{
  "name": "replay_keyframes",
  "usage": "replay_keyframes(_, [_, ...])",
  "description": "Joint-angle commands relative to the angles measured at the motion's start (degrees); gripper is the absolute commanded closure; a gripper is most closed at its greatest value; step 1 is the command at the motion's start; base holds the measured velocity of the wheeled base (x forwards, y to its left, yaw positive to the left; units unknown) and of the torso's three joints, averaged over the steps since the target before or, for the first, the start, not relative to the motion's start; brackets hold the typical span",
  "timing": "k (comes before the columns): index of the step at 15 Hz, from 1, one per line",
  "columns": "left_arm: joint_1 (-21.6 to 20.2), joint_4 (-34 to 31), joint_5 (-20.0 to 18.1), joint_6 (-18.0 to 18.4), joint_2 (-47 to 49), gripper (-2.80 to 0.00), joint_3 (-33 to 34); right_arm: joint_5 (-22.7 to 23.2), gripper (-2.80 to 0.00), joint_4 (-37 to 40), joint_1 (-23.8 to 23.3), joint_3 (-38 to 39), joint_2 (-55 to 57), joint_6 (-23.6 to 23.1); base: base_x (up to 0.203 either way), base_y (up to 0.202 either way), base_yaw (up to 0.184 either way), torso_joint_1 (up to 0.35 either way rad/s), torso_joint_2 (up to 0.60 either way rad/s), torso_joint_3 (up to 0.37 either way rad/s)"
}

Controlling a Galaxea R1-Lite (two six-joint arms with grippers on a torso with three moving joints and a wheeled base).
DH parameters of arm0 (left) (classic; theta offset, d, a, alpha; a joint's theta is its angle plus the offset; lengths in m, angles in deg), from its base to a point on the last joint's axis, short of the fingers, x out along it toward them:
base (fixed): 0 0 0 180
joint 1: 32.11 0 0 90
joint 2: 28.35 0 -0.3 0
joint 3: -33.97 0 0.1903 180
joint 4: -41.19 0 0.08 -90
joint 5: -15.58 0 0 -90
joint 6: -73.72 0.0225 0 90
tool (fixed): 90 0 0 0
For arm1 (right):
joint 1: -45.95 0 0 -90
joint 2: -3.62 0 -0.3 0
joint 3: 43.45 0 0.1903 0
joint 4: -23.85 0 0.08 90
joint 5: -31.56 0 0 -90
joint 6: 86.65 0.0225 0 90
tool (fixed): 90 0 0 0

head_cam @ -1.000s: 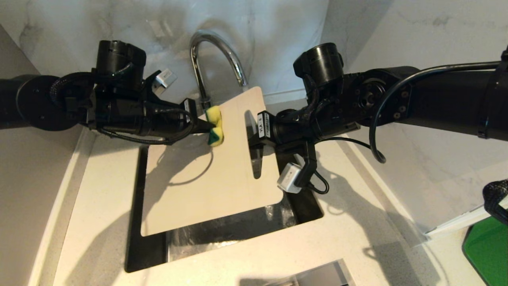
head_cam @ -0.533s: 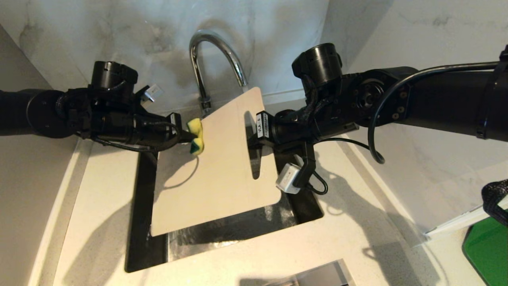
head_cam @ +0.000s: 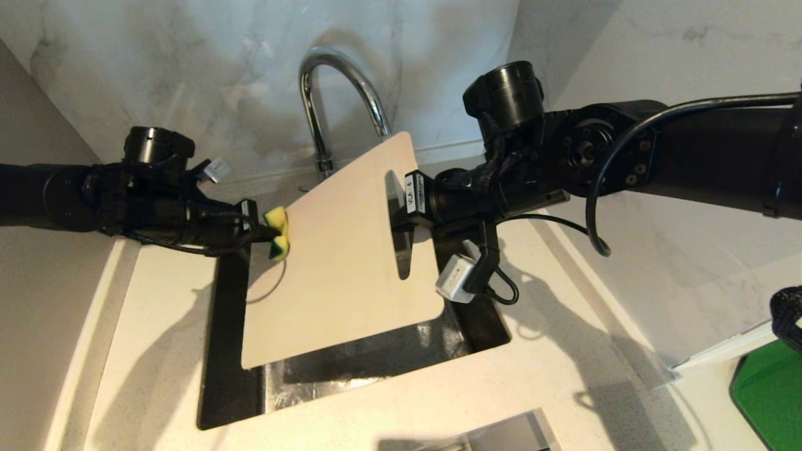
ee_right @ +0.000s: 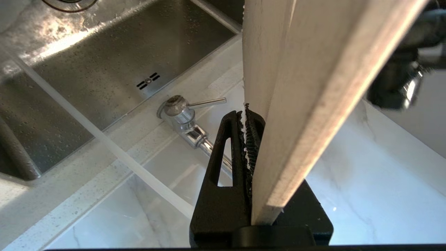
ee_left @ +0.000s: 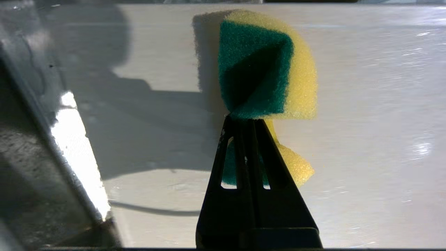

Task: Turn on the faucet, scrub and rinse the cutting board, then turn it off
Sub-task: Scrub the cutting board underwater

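The board is hanging tilted over the sink, thin, stiff, probably wet and slippery. The right gripper is clamping its right edge by the slot, a sensible hold. The left gripper is pinching a soft sponge at its left edge.

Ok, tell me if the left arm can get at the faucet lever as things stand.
Probably yes. The left gripper sits at the board's left edge, and the lever lies behind the board's far left edge with open counter between. But it is shut on the sponge, so it would have to nudge the lever.
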Motion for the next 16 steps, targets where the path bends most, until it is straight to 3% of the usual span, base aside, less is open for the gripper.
replay_keyframes(1, [-3.1,1.6,-0.9,1.0,0.3,0.00,3.1,0.2,0.00,0.1,0.0,0.0,-0.2,-0.9,0.000,0.000,0.000,0.000,0.00,0.000])
replay_keyframes(6, [-8.8,6.3,-2.1,2.1,1.9,0.00,7.4,0.2,0.00,0.1,0.0,0.1,-0.4,-0.9,0.000,0.000,0.000,0.000,0.00,0.000])
replay_keyframes(10, [-10.6,6.5,-2.9,4.1,1.8,0.00,7.7,0.2,0.00,0.2,0.0,0.0,-0.5,-0.8,0.000,0.000,0.000,0.000,0.00,0.000])
replay_keyframes(13, [-8.7,6.5,-3.0,3.3,-1.1,0.00,7.3,0.2,0.00,0.2,0.0,-0.1,-0.5,-0.8,0.000,0.000,0.000,0.000,0.00,0.000])
replay_keyframes(16, [-2.8,5.8,-2.5,0.6,-4.9,0.00,5.3,0.2,0.00,0.2,0.0,-0.1,-0.4,-0.8,0.000,0.000,0.000,0.000,0.00,0.000])
